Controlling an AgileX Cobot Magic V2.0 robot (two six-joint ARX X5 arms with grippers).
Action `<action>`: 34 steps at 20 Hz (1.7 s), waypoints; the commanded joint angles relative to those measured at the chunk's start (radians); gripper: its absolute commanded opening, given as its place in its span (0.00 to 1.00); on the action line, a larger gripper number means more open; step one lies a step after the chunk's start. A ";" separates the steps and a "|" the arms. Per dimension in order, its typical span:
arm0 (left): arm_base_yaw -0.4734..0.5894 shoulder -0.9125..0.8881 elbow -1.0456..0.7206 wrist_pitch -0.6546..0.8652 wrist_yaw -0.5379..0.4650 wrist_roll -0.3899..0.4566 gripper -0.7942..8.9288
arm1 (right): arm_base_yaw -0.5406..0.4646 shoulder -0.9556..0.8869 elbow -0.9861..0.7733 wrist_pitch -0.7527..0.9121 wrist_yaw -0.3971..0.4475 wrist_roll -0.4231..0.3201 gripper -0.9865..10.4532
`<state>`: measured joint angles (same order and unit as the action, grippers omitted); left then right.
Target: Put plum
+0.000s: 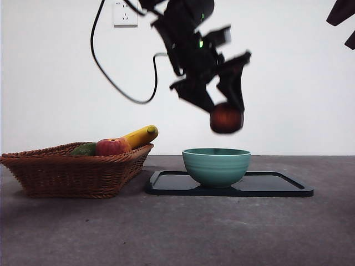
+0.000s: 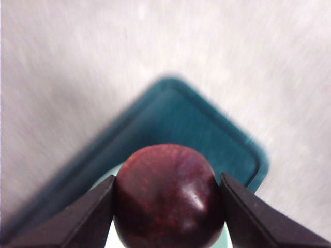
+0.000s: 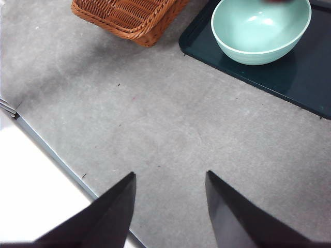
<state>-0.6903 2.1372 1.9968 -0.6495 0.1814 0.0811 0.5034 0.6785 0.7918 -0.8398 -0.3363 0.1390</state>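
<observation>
Up above the table, the left gripper (image 1: 226, 105) is clamped on the plum (image 1: 226, 118), one black jaw pressed against each side of the dark maroon fruit. It hangs in the air right over the green bowl (image 1: 216, 165), which sits on a dark tray (image 1: 288, 187). Beside the tray a wicker basket (image 1: 72, 174) holds a banana (image 1: 141, 136), an apple (image 1: 112, 147) and what looks like a green fruit (image 1: 84, 149). The right gripper (image 3: 170, 206) waits off to the side, jaws parted over bare tabletop.

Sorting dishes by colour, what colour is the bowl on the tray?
Pale teal-green bowl, faintly ridged outside; the front view shows it best.
</observation>
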 commanded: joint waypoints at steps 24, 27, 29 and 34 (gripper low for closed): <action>0.407 -0.868 -0.696 -0.028 0.055 0.004 0.30 | 0.005 0.006 0.007 0.009 0.023 0.003 0.27; 0.423 -0.866 -0.870 0.128 0.055 0.005 0.30 | 0.005 0.006 0.007 0.009 0.022 0.004 0.27; 0.426 -0.854 -0.978 0.246 0.045 0.005 0.29 | 0.005 0.006 0.007 0.008 0.022 0.006 0.27; 0.443 -0.742 -1.094 0.431 0.020 0.032 0.29 | 0.005 0.006 0.007 0.009 0.022 0.007 0.27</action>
<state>-0.2447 1.3815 0.8959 -0.2348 0.2043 0.0952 0.5030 0.6785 0.7918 -0.8402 -0.3141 0.1390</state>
